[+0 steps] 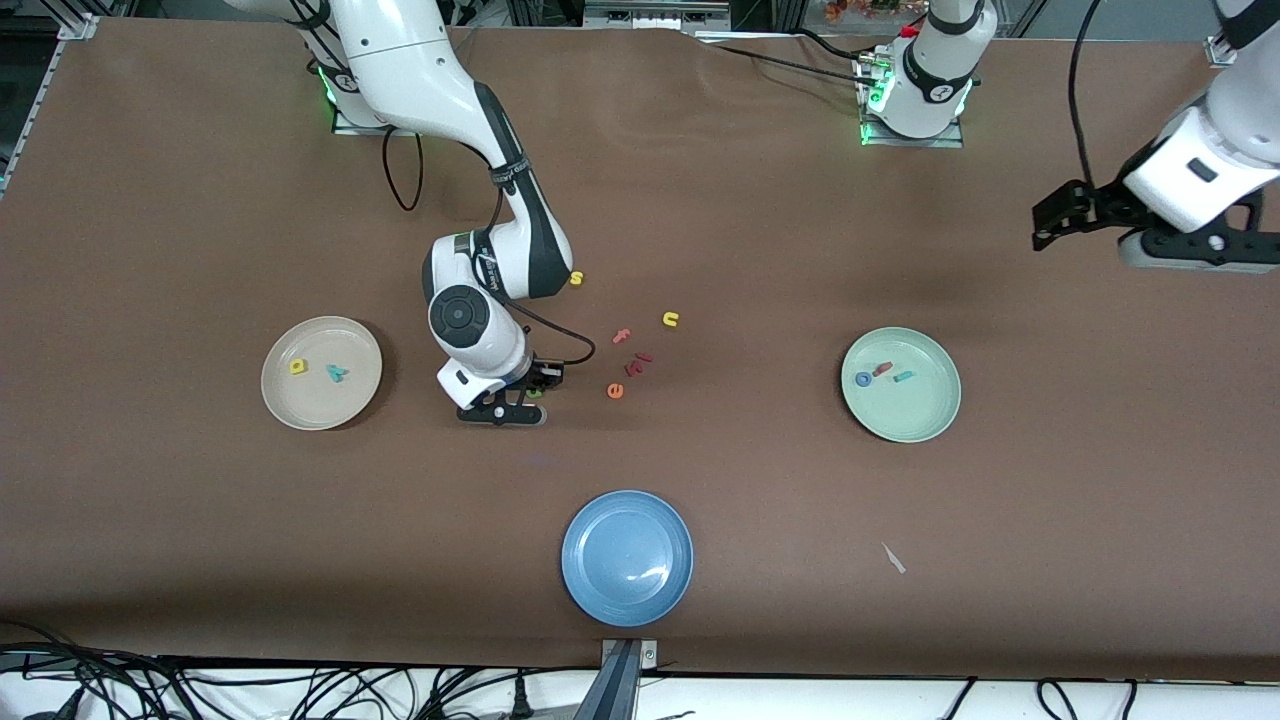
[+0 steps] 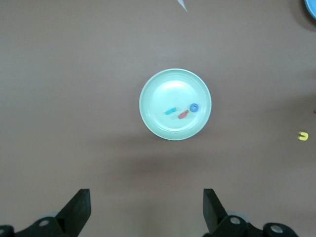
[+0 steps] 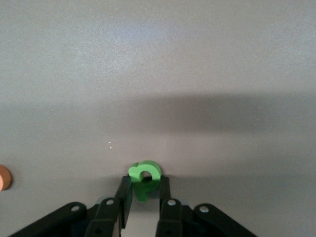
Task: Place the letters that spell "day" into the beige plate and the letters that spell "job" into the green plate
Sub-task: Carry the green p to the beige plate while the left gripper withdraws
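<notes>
My right gripper (image 1: 531, 393) is down at the table between the beige plate (image 1: 272, 395) and the loose letters. It is shut on the green d (image 3: 144, 173), whose ring sticks out past the fingertips (image 3: 124, 186). On the beige plate lie the yellow a (image 1: 298, 367) and the teal y (image 1: 337, 373). The green plate (image 1: 925, 420) holds the blue o (image 1: 863, 379), the red b (image 1: 882, 369) and the teal j (image 1: 903, 377). My left gripper (image 1: 1048, 225) waits open and high near the left arm's end of the table, looking down on the green plate (image 2: 158, 91).
Loose letters lie mid-table: a yellow s (image 1: 576, 278), a yellow u (image 1: 670, 319), a pink f (image 1: 622, 336), a dark red piece (image 1: 638, 362) and an orange e (image 1: 615, 391). A blue plate (image 1: 627, 557) sits nearest the front camera. A white scrap (image 1: 893, 558) lies beside it.
</notes>
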Robot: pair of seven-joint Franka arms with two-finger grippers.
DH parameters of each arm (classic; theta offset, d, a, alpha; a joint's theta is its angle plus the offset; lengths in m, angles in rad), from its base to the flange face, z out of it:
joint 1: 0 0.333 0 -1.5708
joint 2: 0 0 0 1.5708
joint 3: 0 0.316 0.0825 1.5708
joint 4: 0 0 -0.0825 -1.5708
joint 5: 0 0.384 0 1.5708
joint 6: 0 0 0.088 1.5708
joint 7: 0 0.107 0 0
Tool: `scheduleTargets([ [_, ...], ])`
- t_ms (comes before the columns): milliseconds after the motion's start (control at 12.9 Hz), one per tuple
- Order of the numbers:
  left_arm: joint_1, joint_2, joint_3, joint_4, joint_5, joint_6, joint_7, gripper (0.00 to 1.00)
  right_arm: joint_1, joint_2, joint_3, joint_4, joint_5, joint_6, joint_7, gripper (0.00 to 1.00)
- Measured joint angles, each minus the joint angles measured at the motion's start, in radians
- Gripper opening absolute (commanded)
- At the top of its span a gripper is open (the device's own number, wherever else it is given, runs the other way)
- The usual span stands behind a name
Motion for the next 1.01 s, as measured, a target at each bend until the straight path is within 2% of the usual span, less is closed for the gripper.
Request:
scheduleTargets([
  [389,0.012,0.015,-0.009,0.006,-0.001,0.002,-0.001,1.0,0.0,-0.001,-0.021,0.021,0.001,-0.042,0.004,0.0],
  [700,0.013,0.017,-0.026,0.018,-0.002,0.002,-0.001,1.0,-0.002,-0.036,-0.125,0.023,0.001,-0.187,-0.126,0.0],
  [1011,0.025,0.017,-0.024,0.033,-0.002,0.003,0.0,1.0,-0.004,-0.153,-0.225,-0.127,-0.004,-0.215,-0.352,0.0],
])
